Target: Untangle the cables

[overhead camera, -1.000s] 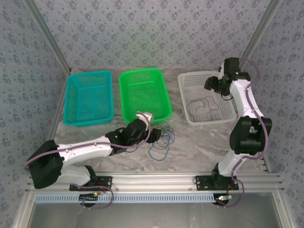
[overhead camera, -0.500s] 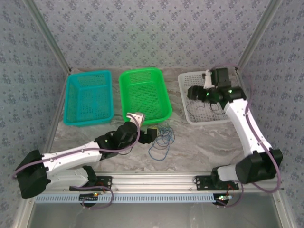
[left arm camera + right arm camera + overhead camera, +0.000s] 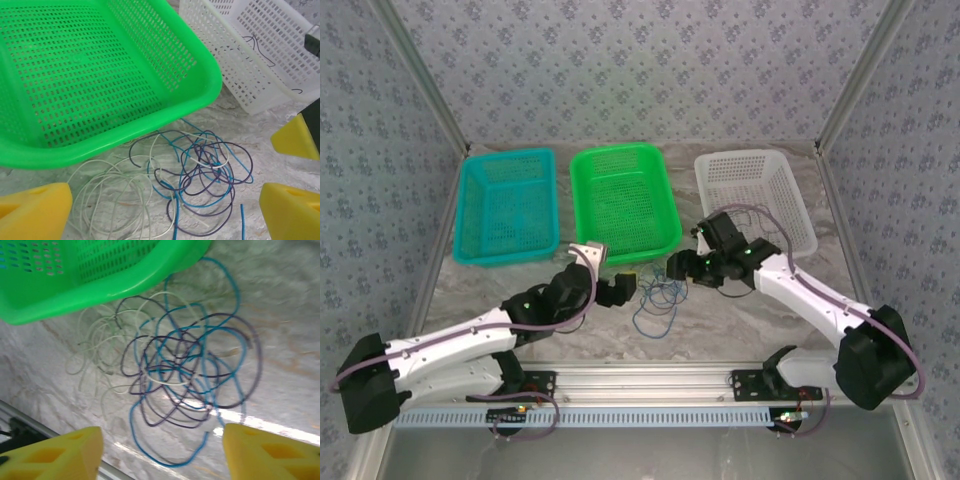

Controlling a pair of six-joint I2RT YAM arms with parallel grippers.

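Two sides of the cables (image 3: 192, 175) are covered: my left pincer (image 3: 165, 200) and right pincer (image 3: 160, 440) hover spread, empty, to pull loops apart.

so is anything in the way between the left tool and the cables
Nothing visible. The left tool is open and faces the cables, which lie tangled on the bare table right ahead of it. The green basket has its corner beyond the tangle, not in between.
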